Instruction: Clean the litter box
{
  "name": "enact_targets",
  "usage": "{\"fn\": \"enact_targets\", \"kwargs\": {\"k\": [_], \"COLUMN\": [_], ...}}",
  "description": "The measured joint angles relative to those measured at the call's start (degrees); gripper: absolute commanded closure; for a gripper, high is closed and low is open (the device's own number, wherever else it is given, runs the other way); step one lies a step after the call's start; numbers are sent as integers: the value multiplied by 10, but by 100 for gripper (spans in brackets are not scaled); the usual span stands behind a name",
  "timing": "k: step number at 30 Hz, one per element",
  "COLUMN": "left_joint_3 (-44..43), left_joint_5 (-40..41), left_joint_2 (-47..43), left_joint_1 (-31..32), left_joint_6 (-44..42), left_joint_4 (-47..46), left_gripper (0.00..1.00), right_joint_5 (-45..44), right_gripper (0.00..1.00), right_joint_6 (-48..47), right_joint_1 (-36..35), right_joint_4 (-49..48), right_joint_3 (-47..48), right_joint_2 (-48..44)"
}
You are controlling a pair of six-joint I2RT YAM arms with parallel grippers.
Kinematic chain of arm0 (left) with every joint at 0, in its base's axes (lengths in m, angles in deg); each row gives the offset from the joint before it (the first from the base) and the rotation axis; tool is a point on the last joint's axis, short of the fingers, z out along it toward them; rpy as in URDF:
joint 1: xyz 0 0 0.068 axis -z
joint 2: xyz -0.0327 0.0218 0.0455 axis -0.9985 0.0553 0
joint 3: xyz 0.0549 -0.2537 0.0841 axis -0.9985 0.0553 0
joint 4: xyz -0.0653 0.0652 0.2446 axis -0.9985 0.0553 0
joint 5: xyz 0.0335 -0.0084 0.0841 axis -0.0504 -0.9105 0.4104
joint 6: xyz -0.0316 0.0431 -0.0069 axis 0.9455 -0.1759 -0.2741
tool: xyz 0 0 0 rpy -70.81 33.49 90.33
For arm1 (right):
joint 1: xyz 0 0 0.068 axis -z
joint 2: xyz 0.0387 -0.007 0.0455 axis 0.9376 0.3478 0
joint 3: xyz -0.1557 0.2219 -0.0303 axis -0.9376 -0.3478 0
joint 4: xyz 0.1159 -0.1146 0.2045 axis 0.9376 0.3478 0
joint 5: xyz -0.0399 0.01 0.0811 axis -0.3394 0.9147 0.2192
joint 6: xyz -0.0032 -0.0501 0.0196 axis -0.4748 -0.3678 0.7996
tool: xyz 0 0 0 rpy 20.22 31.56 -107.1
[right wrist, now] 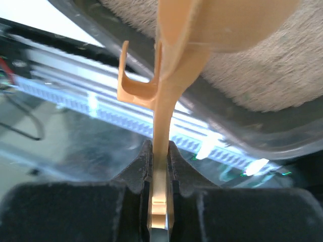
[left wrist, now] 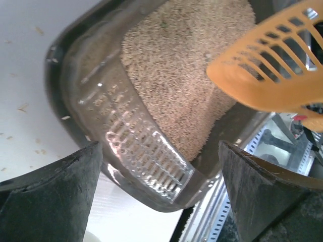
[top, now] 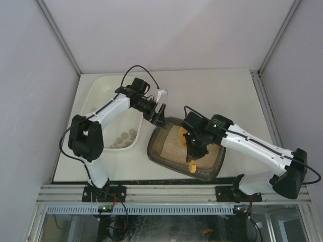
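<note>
At the far left of the desk stands a cream-white tub, with a few small pale lumps lying in its near corner. The left arm reaches across this tub, and its left hand hangs over the far left corner of the litter box. In the left wrist view this hand is released: its two dark fingers stand wide apart with the corner of the box between them, and it cannot be told whether they touch it. The litter box sits just to the right of the tub at the near middle of the desk, a dark, rounded tray whose glossy inner wall shows a ribbed patch, and which holds beige sandy litter heaped away from that corner. An orange scoop with a slotted blade hovers above the litter on the right of that view. Further right, the right arm bends in over the box, and its right hand is above the litter, with part of the scoop showing below it near the box's near rim. In the right wrist view this hand is clenched on the thin handle of the scoop, which rises upright from between the pads to the blade; a small hook juts from the handle's left side. Behind it lie the litter, the box's rim and a metal rail.
</note>
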Motion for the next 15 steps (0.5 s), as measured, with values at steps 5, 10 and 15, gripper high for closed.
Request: {"fn": "enact_targets", "kwargs": {"k": [5,10,15], "left_joint_3": [0,-28,-38], "left_joint_5": [33,40,40], "left_joint_2": [24,65,114], "left_joint_1": [-1,-2,-2], "left_joint_6": [21,28,19], "left_joint_4": [-54,-85,-88], "left_gripper": [0,0,0], "right_joint_5": [90,102,102], "right_gripper": [100,100,100], "right_joint_6": [175,291,322], "right_joint_1": [3,-16,-12], "right_joint_4": [-48,-101,-157], "right_joint_3": [-27,-49,-59], "right_joint_2": [-2,5,21]}}
